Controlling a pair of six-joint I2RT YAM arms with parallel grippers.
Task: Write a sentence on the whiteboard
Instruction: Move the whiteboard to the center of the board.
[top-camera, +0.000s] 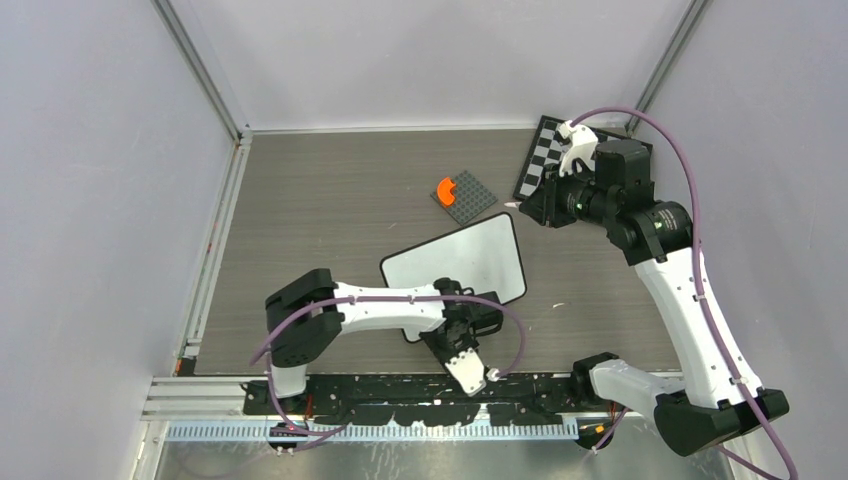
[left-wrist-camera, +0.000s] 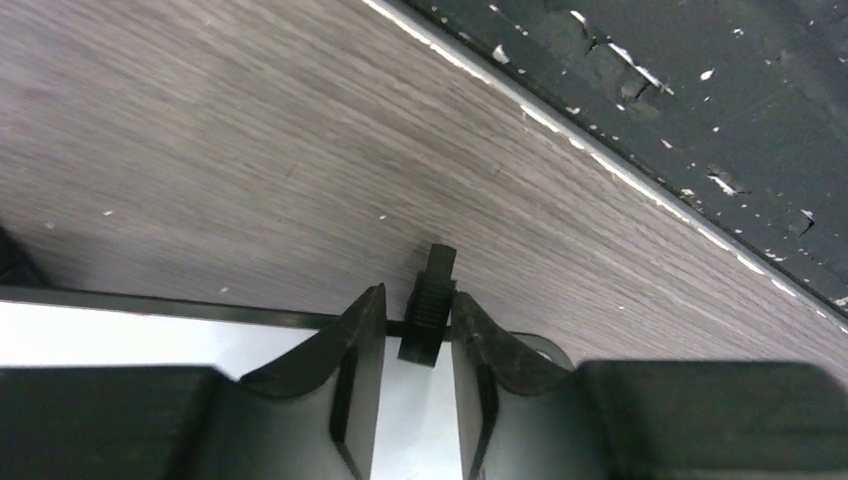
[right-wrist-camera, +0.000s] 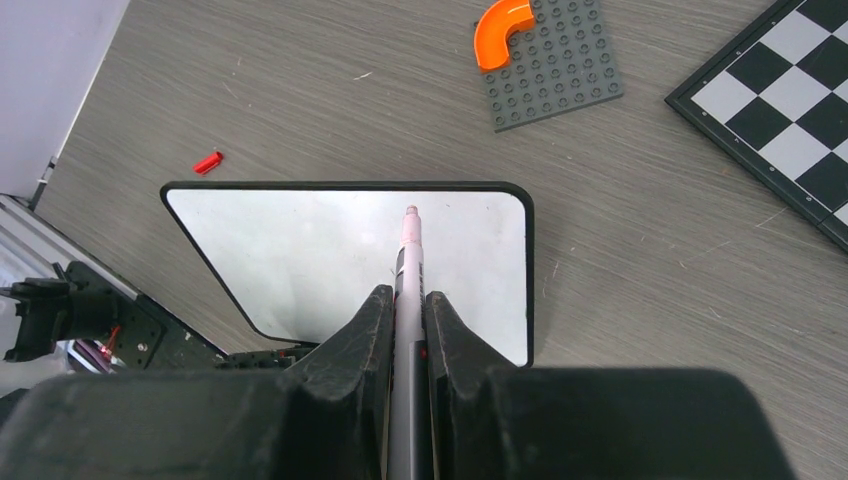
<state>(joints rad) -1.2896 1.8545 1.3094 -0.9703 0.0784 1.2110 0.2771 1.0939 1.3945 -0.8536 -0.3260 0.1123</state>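
The whiteboard (top-camera: 455, 262) lies tilted at the table's middle, and its white face (right-wrist-camera: 300, 250) is blank. No red sentence shows on it. My left gripper (top-camera: 450, 320) is at the board's near edge, closing on a small black ribbed tab (left-wrist-camera: 428, 318) on the rim. My right gripper (top-camera: 545, 205) is raised beyond the board's far right corner. It is shut on a grey-white marker (right-wrist-camera: 408, 260) whose uncapped tip (right-wrist-camera: 410, 212) points toward the board.
A checkered chessboard (top-camera: 545, 155) lies at the far right, under the right arm. A grey studded plate (top-camera: 468, 196) with an orange curved piece (top-camera: 444, 190) lies beyond the board. A small red cap (right-wrist-camera: 208, 162) lies beside the board. The black mounting rail (left-wrist-camera: 700, 90) runs along the near edge.
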